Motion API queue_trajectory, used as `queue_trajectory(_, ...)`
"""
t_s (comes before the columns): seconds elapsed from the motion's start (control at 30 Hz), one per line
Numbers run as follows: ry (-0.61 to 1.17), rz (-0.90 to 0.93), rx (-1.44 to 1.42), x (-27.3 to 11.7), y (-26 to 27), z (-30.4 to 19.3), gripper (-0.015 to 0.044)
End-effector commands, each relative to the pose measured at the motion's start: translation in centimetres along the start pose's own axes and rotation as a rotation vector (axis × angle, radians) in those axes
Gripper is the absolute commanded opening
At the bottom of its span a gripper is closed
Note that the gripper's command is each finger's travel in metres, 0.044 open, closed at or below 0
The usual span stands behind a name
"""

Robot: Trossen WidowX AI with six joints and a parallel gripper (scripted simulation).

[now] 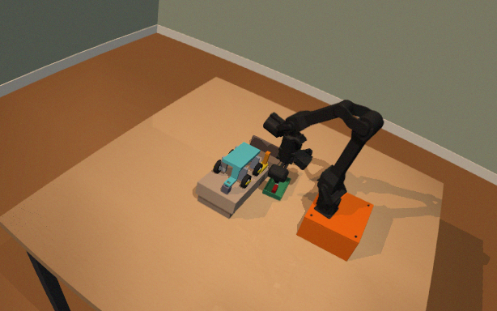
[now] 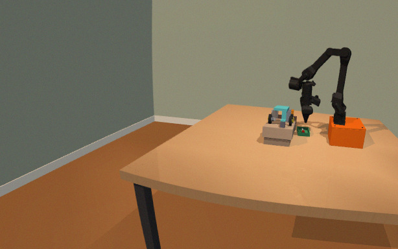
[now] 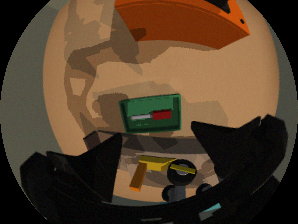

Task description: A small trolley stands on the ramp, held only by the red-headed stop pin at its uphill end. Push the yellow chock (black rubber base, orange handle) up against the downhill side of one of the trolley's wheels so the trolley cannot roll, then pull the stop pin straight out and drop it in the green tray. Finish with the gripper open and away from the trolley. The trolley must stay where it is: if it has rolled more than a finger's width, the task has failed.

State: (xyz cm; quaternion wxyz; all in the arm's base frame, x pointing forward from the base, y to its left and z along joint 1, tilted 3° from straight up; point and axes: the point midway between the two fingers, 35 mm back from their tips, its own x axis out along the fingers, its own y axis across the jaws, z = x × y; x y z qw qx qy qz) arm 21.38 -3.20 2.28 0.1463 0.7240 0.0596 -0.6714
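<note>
The trolley [image 1: 242, 155] [image 2: 281, 107], with a teal top and black wheels, stands on the grey-brown ramp [image 1: 214, 194] [image 2: 278, 132]. The yellow chock [image 1: 267, 157] [image 3: 156, 164], orange handle upright, sits on the ramp at one wheel and appears to touch it in the wrist view. The stop pin [image 1: 274, 189] [image 2: 303, 131] [image 3: 162, 115], red head and pale shaft, lies inside the green tray [image 1: 271, 196] [image 3: 140, 105]. My gripper [image 2: 305, 121] [image 3: 157, 131] is open and empty above the tray, beside the ramp and apart from the trolley. The chock's black base cannot be made out.
The orange base block [image 1: 332, 236] [image 2: 347, 134] [image 3: 175, 35] carries the arm, to the tray's right in the top and exterior views. The ramp's raised end wall [image 1: 263, 145] stands behind the chock. The tray lies close beside the ramp's long side.
</note>
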Motion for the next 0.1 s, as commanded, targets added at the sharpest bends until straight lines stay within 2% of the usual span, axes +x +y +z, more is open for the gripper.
queue_trajectory(0.0, 0.012, 0.009, 0.0, -1.55, 0.4, -0.19, 0.044)
queue_trajectory(0.07, 0.012, 0.009, 0.0, -2.14, 0.52, -0.23, 0.044)
